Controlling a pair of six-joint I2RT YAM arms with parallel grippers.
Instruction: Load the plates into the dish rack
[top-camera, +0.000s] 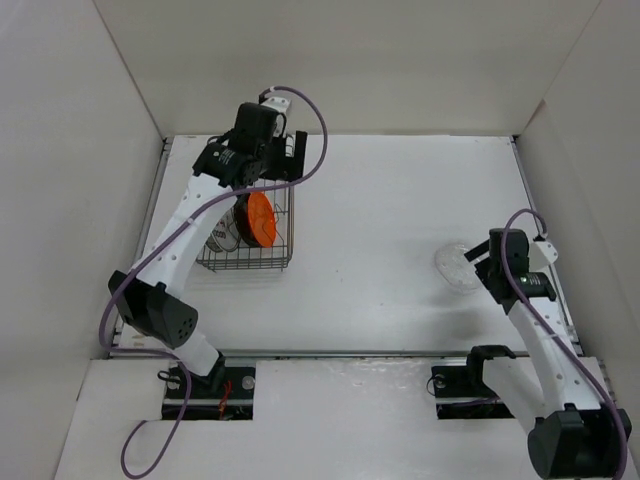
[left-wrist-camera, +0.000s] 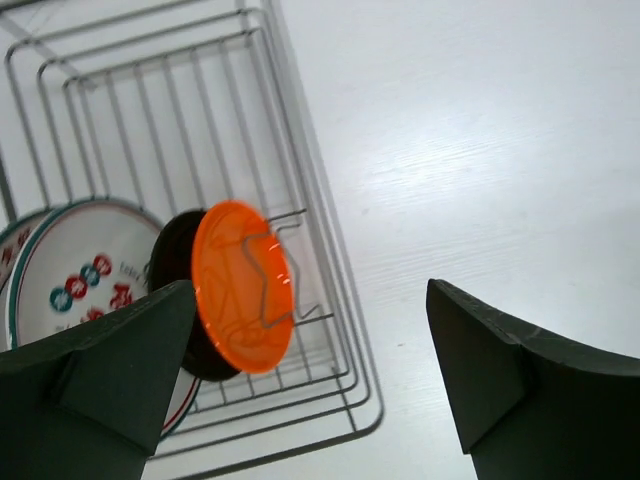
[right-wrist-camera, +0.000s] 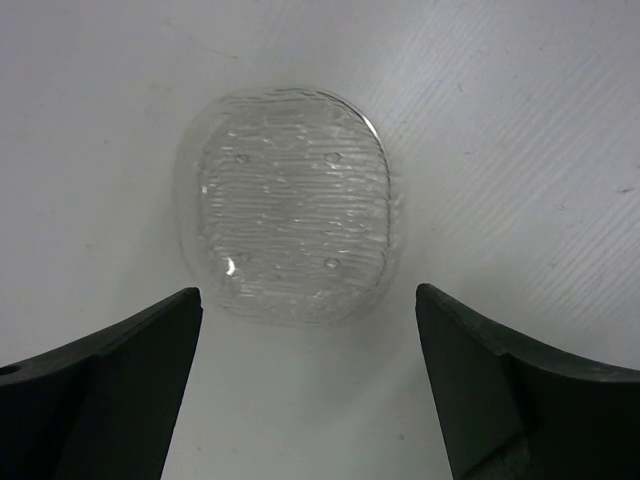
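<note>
The dish rack stands at the left of the table and also shows in the left wrist view. In it stand the orange plate, the black plate behind it, the white plate with red marks, and the edge of another white plate. The orange plate also shows from above. My left gripper is open and empty above the rack's far right corner. The clear plate lies flat on the table at the right. My right gripper is open just short of it.
White walls enclose the table on the left, back and right. The arm bases sit at the near edge. A purple cable loops off the left wrist.
</note>
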